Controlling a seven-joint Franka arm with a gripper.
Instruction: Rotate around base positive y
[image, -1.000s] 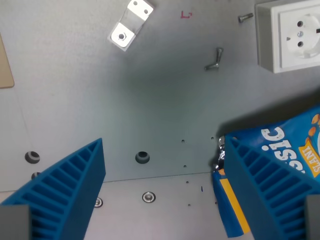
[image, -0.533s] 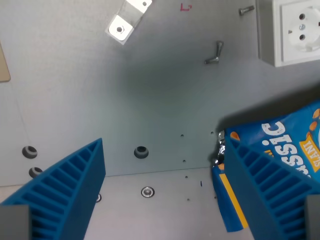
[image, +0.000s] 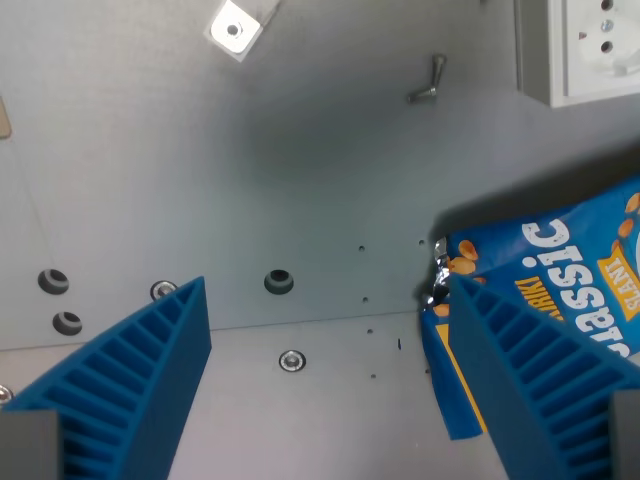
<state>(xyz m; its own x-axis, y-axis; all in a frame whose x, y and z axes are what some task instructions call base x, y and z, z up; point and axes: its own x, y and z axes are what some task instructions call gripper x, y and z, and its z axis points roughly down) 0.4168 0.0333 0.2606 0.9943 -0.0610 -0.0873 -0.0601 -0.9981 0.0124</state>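
Observation:
In the wrist view my gripper (image: 328, 285) is open, with two blue ribbed fingers, one at the lower left (image: 140, 370) and one at the lower right (image: 530, 370). Nothing is between them. They hang above a grey metal table (image: 300, 180). A blue snack bag (image: 565, 255) with white and yellow lettering lies at the wrist view's right. It is partly hidden behind the right finger, and its crimped end points towards the gap.
A white wall socket (image: 585, 45) sits at the top right. A small screw (image: 428, 85) lies left of it. A metal bracket (image: 235, 25) is at the top edge. Bolt holes (image: 279, 281) and a plate seam (image: 300, 330) cross the table.
The whole scene has slid upward in the view, so the camera has moved. The socket and bracket are now partly cut off at the top. The fingers stay equally wide apart.

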